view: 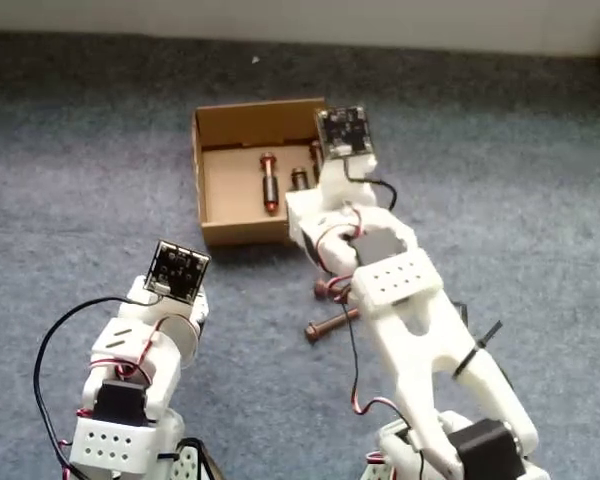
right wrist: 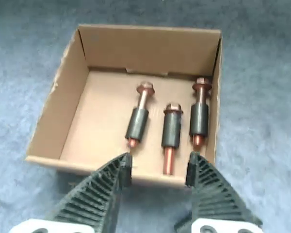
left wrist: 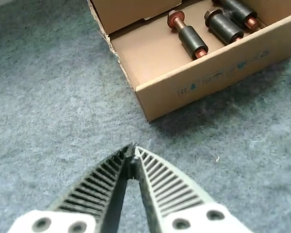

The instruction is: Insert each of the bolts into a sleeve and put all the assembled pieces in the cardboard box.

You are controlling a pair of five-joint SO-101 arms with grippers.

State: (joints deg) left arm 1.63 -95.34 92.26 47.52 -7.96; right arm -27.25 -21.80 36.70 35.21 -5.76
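Cardboard box (right wrist: 53, 121) holds three sleeved bolts (right wrist: 137, 124), right pincer (right wrist: 160, 165) spread and empty over its near wall, left pincer (left wrist: 133, 155) pressed together nearby — but two bare bolts (view: 332, 325) lie on the carpet (view: 100, 150) against the right arm (view: 420, 330), which could sweep them away.

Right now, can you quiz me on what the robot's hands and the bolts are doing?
1. How many assembled pieces lie in the cardboard box?
2. True or false: the left hand is holding a bolt.
3. Which hand is open? A: the left hand. B: the right hand.
Key: 1. three. 2. False, it is shut and empty. 3. B.
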